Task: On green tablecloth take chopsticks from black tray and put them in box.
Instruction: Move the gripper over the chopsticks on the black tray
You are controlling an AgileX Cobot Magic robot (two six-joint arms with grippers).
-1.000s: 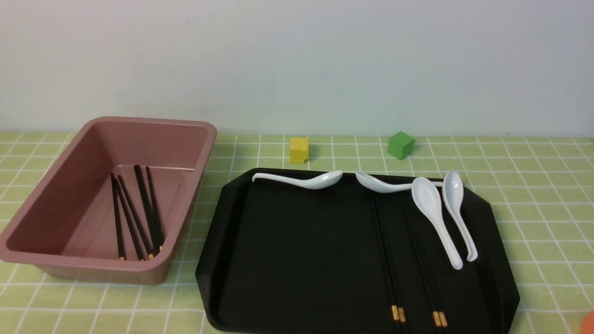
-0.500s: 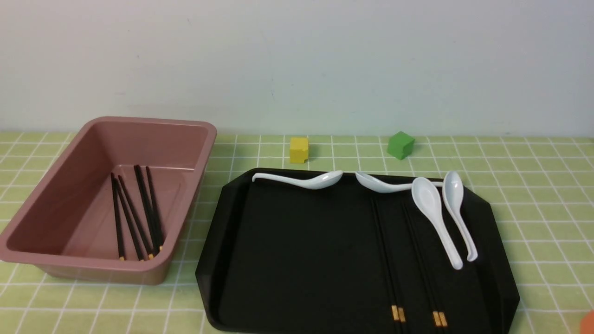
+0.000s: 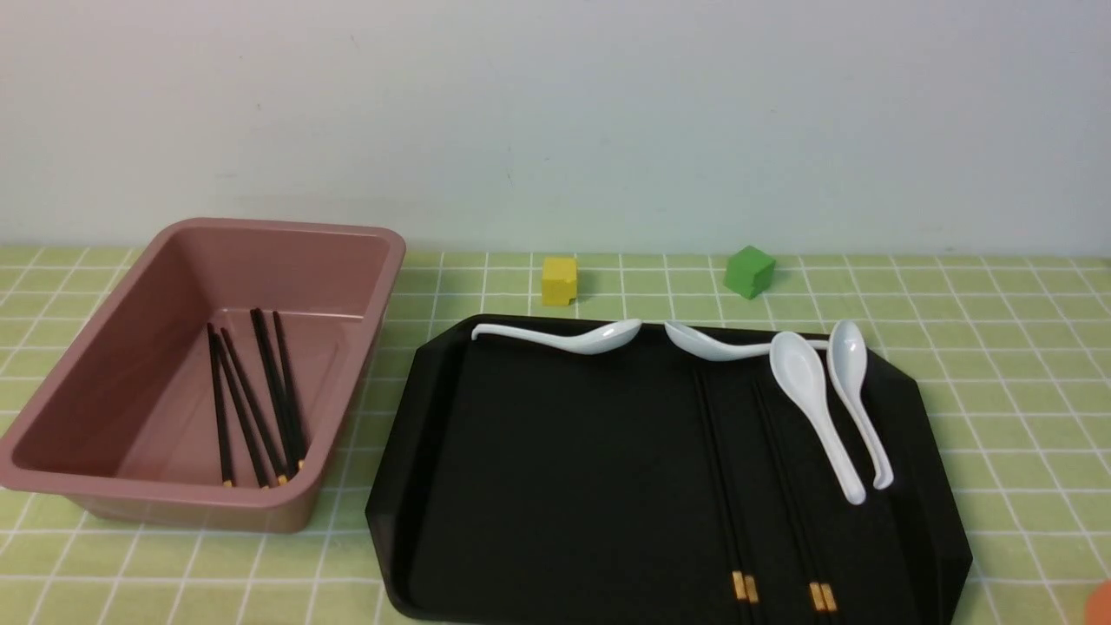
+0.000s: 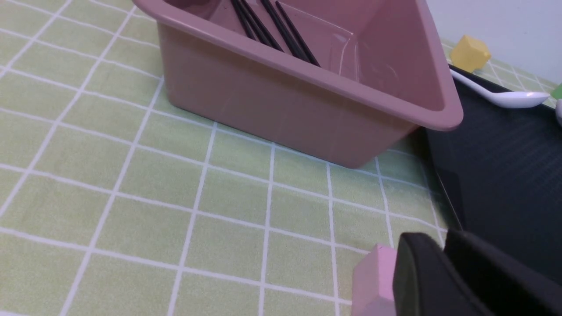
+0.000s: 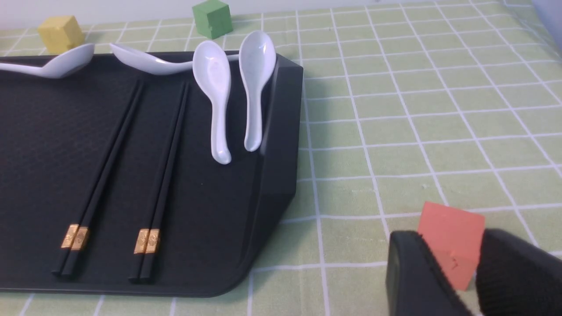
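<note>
chopsticks on tray: two pairs (image 3: 727,486) lie side by side on the right half of the black tray (image 3: 555,486), gold bands toward the near edge; the right pair (image 5: 161,175) sits just left of the white spoons (image 3: 811,408).
chopsticks in box: several (image 3: 256,399) already lie on the floor of the pink box (image 3: 364,252), far left of the tray, on the green tablecloth (image 3: 998,365).
step in hand: between transfers, as I judge it; part of the set is moved and nothing is being carried.
left hand: (image 4: 443,259) low over the cloth near the box's near corner and the tray's left edge; its fingers are almost together with only a thin gap, nothing between them, a pink block (image 4: 373,281) just beside.
right hand: (image 5: 452,267) right of the tray's near right corner, jaws parted with nothing between them, an orange cube (image 5: 452,241) on the cloth beyond.
next move: probably reach a tray pair near the banded ends, pinch both thin sticks together off the flat tray without nudging the spoons, then carry them left to the box.
bystanders: yellow cube (image 3: 560,280) and green cube (image 3: 749,271) sit beyond the tray's far edge.
</note>
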